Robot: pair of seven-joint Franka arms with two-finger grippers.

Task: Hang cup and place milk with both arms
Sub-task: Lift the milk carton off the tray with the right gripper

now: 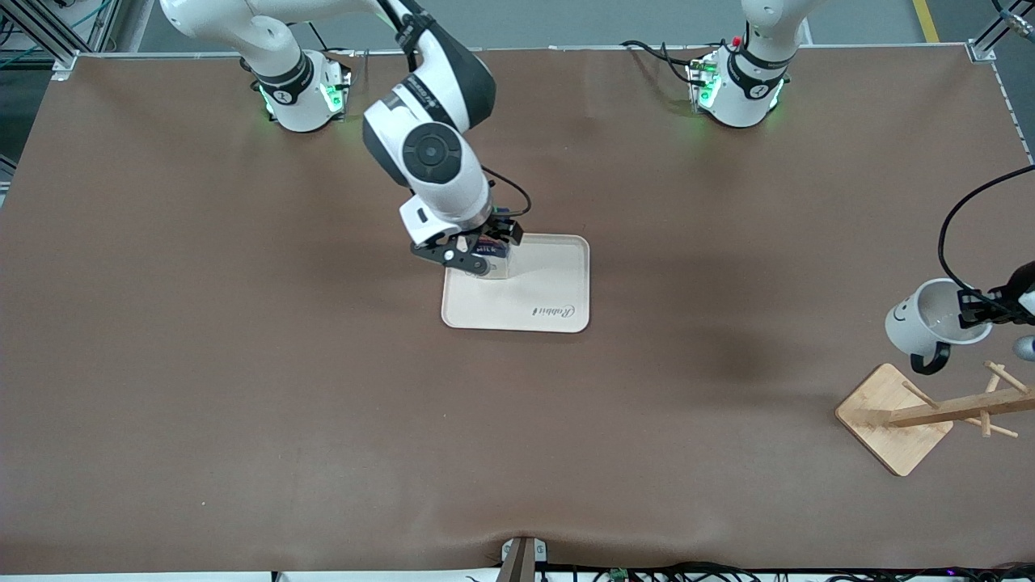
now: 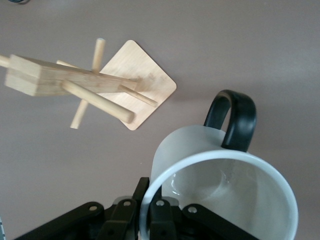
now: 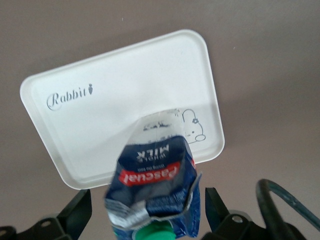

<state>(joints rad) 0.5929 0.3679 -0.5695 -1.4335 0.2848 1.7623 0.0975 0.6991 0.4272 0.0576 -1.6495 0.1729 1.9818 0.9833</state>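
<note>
The milk point(image 1: 495, 260), a dark blue carton with a green cap, stands upright on the white tray point(image 1: 554, 303), at the tray's corner nearest the right arm's base. My right gripper point(image 1: 475, 249) is open around the milk, with a gap on each side of the carton point(image 3: 155, 170). My left gripper point(image 1: 980, 307) is shut on the rim of the white cup point(image 1: 930, 319) and holds it tilted in the air above the wooden rack point(image 1: 954, 408). The cup's black handle point(image 2: 232, 117) hangs toward the rack's base point(image 2: 137, 82). The pegs point(image 2: 100, 102) are bare.
The tray point(image 3: 100, 130) lies mid-table and carries the word Rabbit. The rack's square bamboo base point(image 1: 889, 416) sits near the table's edge at the left arm's end. A black cable point(image 1: 954, 218) loops above the cup.
</note>
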